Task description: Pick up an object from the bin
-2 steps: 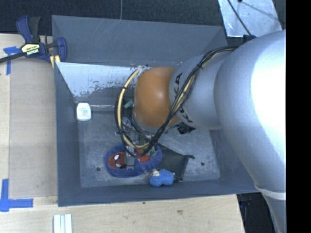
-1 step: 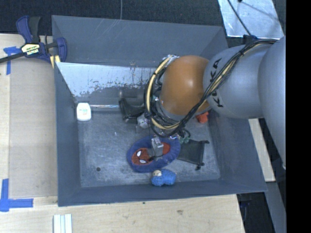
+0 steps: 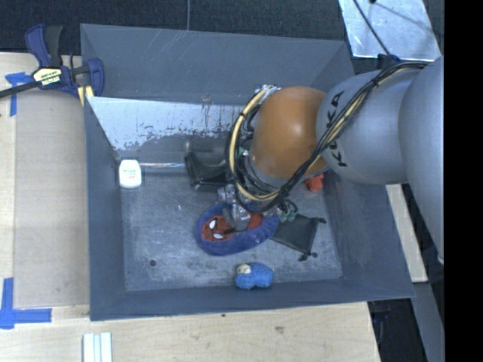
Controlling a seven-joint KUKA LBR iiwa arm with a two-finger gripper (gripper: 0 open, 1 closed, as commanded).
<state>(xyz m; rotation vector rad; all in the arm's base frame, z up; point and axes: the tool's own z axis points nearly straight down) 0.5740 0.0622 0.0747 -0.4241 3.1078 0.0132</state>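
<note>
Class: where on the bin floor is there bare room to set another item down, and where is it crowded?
Bare: the left floor between the white block, the blue oval thing and the left wall. Crowded: centre-right, where it, a black flat piece and a dark block cluster under the gripper.

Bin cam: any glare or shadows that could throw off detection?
Camera view: a bright glare band runs along the far wall of the bin; a soft highlight sits on the orange cover; it is darker under the arm, where the gripper hangs over the blue-and-red thing and a black piece lies; the white block and blue lump look evenly lit.
</note>
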